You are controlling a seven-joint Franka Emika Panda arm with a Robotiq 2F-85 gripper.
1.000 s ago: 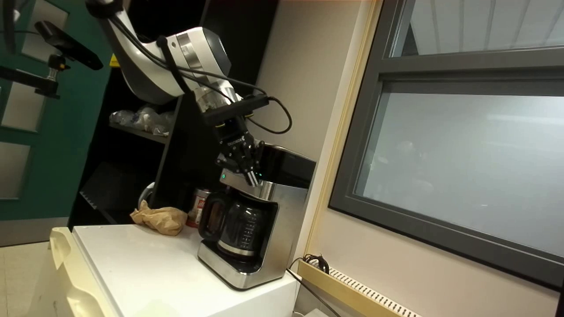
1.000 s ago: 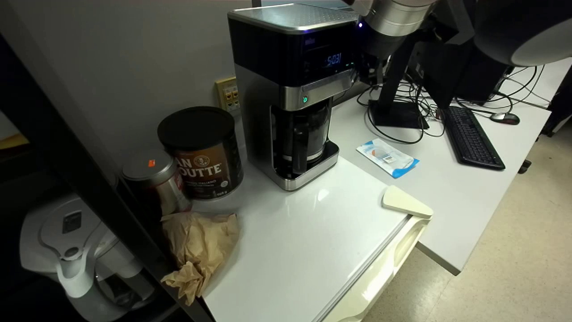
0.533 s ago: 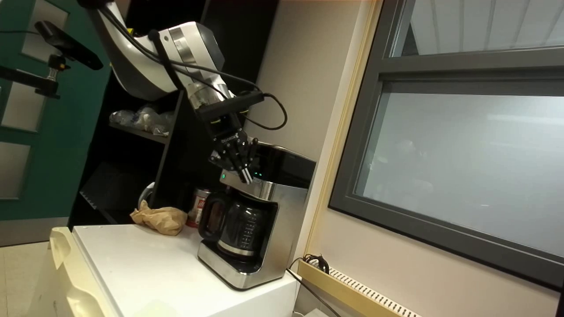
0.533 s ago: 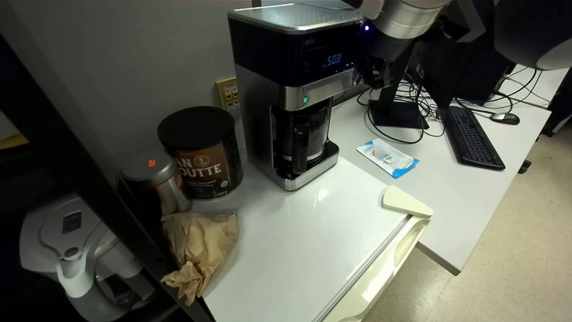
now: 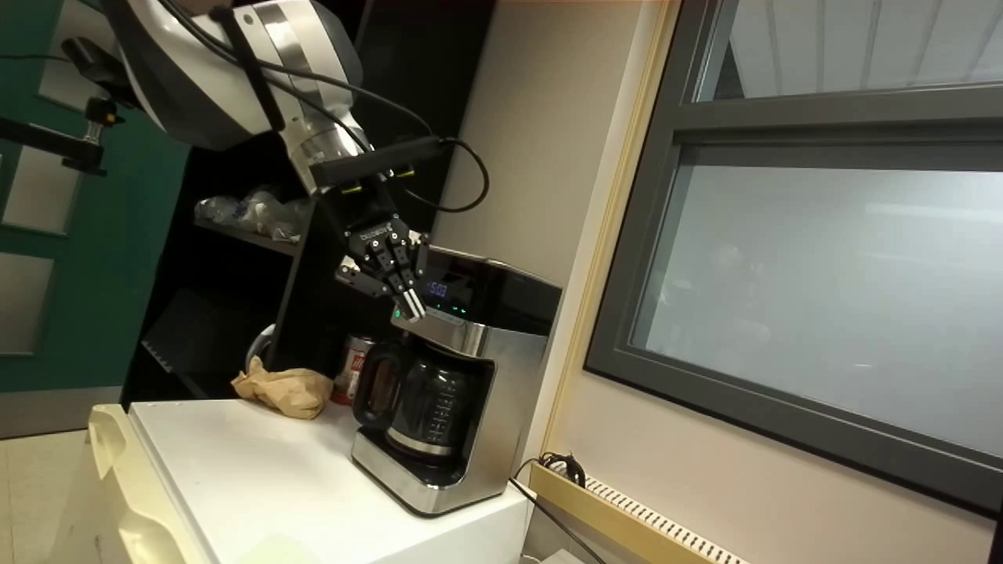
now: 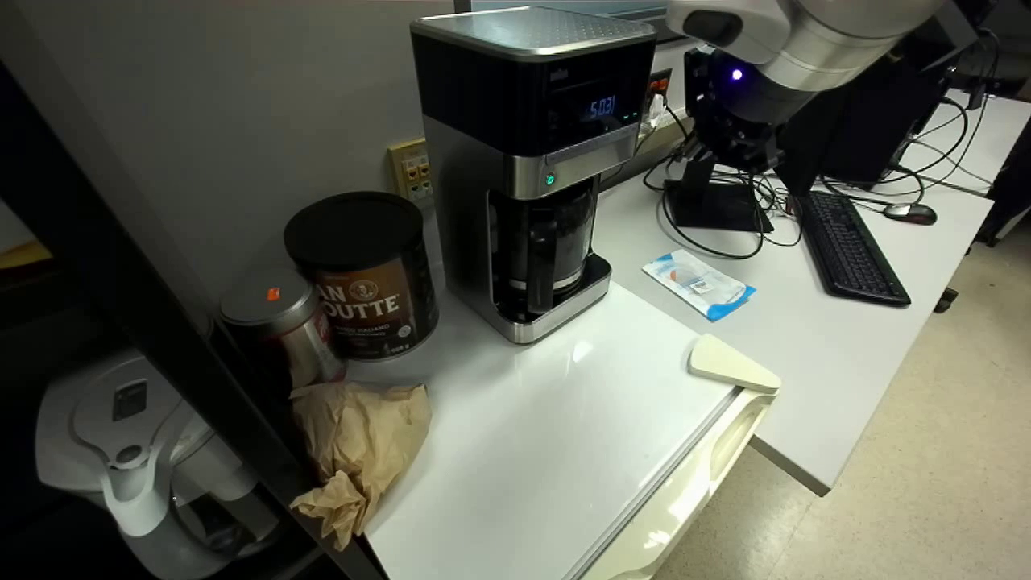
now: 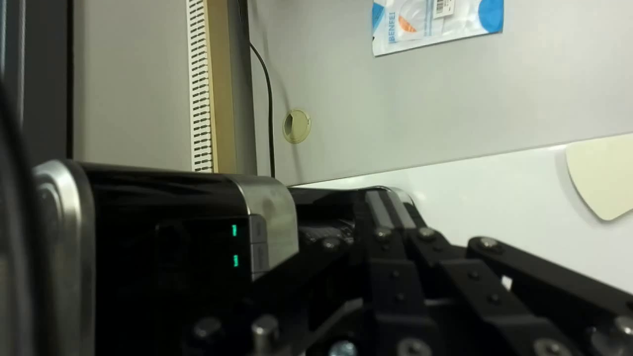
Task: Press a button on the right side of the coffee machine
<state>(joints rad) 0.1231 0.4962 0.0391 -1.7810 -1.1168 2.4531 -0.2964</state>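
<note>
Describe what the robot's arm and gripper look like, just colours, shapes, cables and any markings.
The arm is rounded, white with dark grey sections and a silver band. Black cables run along it, past a black strap, and one loops outward. The gripper is black, with jointed links, round bolt heads, pale lettering and silvery fingertips. A small violet light glows above it.
</note>
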